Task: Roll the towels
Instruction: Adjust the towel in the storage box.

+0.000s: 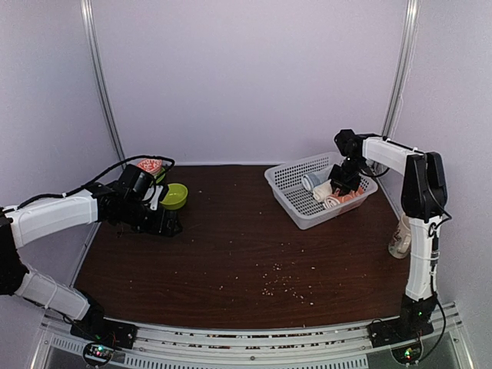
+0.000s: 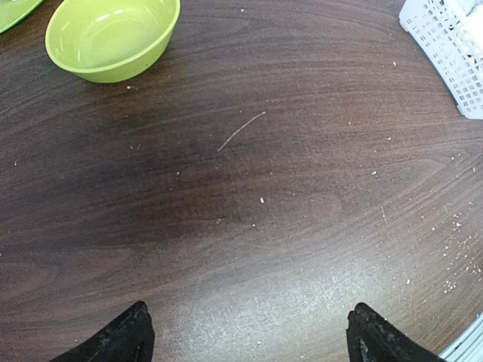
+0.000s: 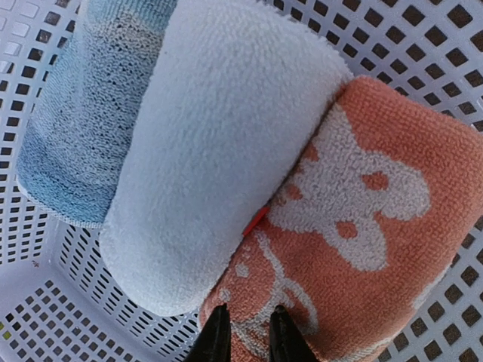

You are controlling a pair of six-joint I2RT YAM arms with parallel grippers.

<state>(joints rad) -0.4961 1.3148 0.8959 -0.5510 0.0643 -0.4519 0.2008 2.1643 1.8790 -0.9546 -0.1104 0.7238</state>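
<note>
Towels: white towel [image 3: 219, 151] and orange towel [image 3: 362, 226] lay rolled, touching, in the basket [image 3: 45, 324].
Right gripper [image 3: 247, 339]: jaws stood nearly together at the orange end; grip unclear.
Left gripper [image 2: 245, 343]: wide open, empty.
Risk: your lift could have snagged one layer, unrolling it.

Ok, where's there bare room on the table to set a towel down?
Free: the middle of the table between bowl and basket, and the near strip, crumbs only. Crowded: the basket, packed with white towel, blue cloth and orange towel, which the right gripper pinches; the left gripper is near the bowl.
</note>
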